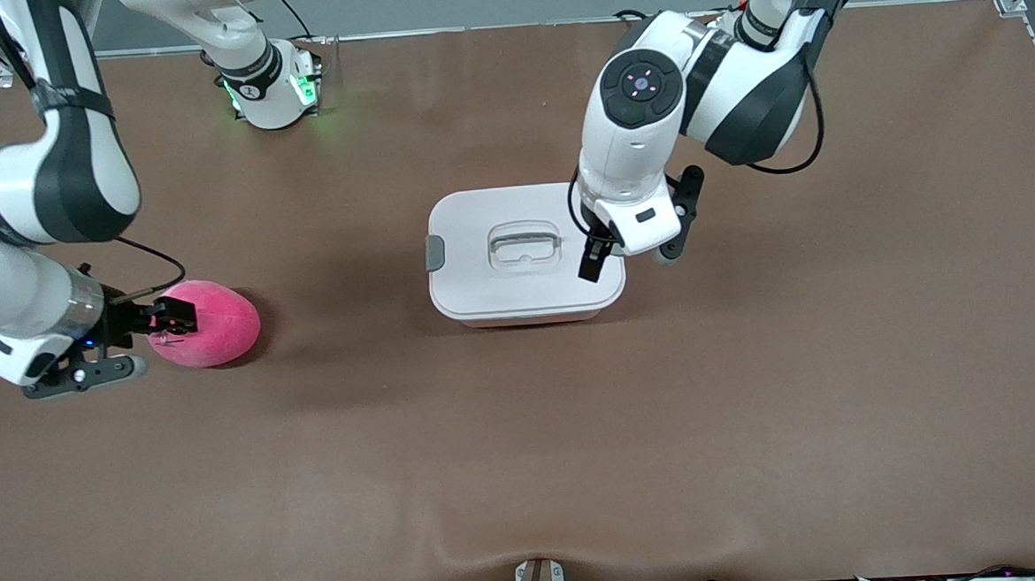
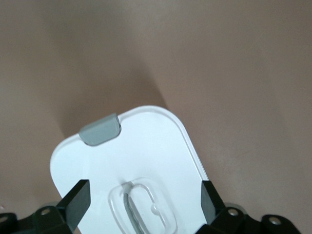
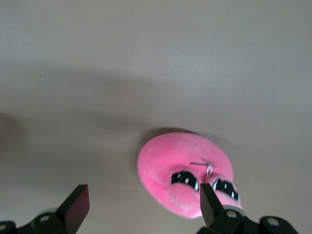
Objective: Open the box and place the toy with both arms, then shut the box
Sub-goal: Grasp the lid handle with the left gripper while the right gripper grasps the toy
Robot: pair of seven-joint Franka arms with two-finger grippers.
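Left end effector (image 1: 602,257): spread, over lidded box (image 1: 517,282) edge | right end effector (image 1: 169,316): spread, at toy (image 1: 214,328) | surface (image 1: 526,449): bare around both

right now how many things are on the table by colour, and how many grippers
pink: 1, the toy
white lid, pink base: 1, the box
black grippers: 2, left gripper over the box, right gripper at the toy, both open
total: 4

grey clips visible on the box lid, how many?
1: a grey plastic side clip on the white lid of the pink plastic box, at the end toward the right arm. The left gripper may hide another.
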